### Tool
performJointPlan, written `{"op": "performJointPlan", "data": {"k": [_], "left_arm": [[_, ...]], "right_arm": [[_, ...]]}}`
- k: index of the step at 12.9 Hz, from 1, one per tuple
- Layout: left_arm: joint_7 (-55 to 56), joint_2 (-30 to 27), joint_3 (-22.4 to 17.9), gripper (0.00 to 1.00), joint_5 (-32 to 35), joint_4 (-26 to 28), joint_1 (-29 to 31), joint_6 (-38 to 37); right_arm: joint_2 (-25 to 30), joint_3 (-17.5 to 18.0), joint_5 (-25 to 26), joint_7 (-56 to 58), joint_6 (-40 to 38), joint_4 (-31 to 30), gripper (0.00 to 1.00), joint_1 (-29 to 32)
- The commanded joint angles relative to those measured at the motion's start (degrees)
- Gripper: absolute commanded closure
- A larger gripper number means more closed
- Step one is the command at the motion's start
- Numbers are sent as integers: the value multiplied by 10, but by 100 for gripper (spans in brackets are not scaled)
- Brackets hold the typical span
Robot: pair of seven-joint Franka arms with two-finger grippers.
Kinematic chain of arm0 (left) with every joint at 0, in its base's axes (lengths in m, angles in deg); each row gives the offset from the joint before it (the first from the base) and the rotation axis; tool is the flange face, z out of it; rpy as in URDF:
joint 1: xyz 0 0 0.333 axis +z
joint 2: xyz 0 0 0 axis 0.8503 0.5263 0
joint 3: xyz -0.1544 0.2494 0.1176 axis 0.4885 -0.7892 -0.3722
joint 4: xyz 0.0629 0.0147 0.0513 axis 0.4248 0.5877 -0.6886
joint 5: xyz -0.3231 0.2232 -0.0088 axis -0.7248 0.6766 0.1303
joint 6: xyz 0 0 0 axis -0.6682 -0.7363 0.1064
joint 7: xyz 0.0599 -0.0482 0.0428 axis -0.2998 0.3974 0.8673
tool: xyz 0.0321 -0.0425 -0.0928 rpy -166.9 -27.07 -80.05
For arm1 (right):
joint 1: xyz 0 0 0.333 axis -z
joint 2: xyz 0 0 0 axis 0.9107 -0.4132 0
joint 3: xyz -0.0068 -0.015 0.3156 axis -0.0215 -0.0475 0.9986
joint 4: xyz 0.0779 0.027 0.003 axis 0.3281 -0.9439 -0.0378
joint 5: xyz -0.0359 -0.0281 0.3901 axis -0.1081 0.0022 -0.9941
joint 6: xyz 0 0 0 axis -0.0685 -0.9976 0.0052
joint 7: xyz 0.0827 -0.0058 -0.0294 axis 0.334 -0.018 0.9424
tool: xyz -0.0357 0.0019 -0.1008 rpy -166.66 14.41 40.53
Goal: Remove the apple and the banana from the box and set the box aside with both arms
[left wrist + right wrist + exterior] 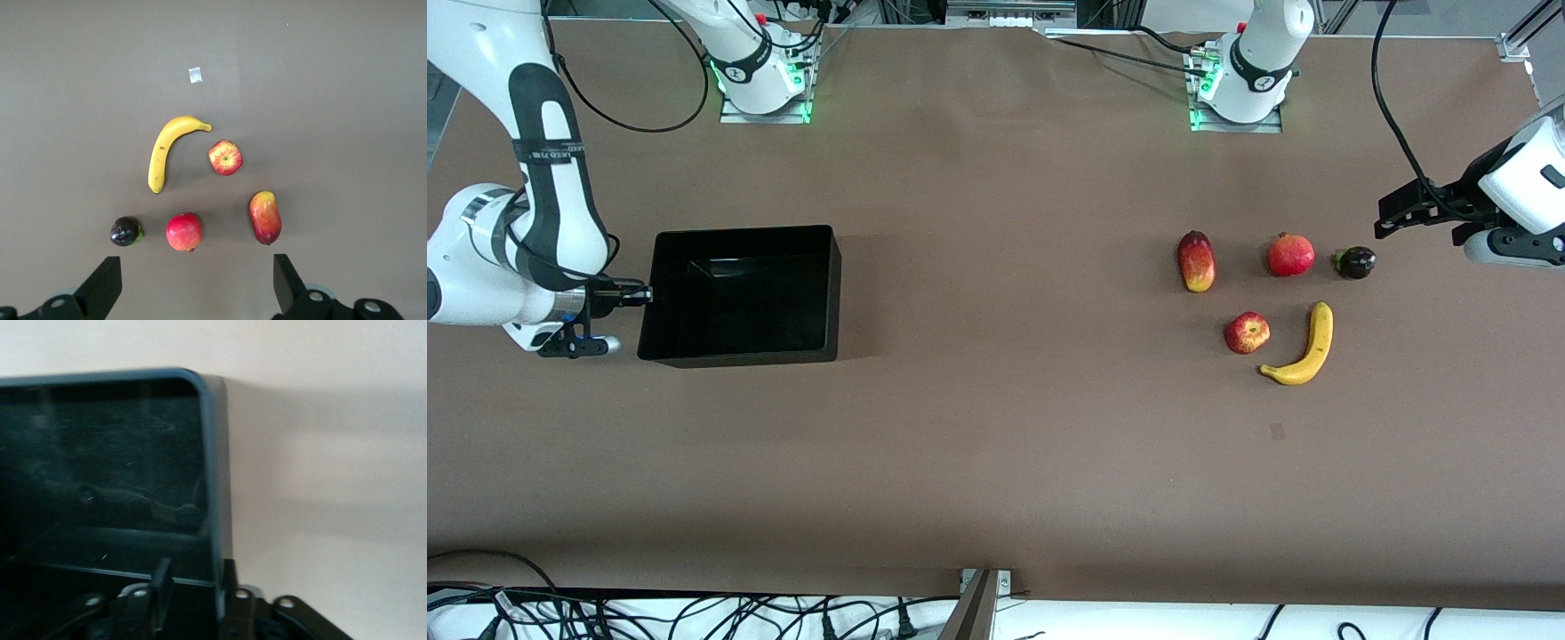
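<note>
Front view: box (740, 295), glossy black with low walls, sits on the brown surface (996, 462) toward the right arm's end. Right gripper (643, 294) is level with the box wall at that end, its jaws straddling the rim. Five items lie together toward the left arm's end: oblong red-yellow fruit (1197, 260), round red crowned fruit (1291, 255) and small dark fruit (1355, 262) in one row; apple (1248, 332) and banana (1304, 348) nearer the camera, just beside each other without touching. Left gripper (1396, 216) hangs in the air at the left arm's end of the row, just off the dark fruit and holding nothing

Left wrist view: two black fingers (101, 288) stand wide apart, jaws released, with all five items on the surface below. Banana and apple lie close together, apart from the row of three. A small pale patch (195, 75) marks the surface near the banana

Right wrist view: one finger (160, 587) sits inside the box wall and the other outside, the rim between them. Whether the jaws are clenched on the wall or merely around it cannot be told
</note>
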Motion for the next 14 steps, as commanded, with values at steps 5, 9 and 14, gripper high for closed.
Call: {"op": "performJointPlan", "data": {"k": [5, 9, 14], "left_arm": [[1, 10, 1, 0, -3, -17, 1, -4], [1, 10, 1, 0, -3, -17, 1, -4], [1, 10, 1, 0, -3, -17, 1, -5]], "right_arm": [[69, -1, 86, -18, -248, 194, 0, -21], [68, -8, 117, -8, -333, 312, 0, -40], [65, -29, 125, -8, -299, 336, 0, -39]]}}
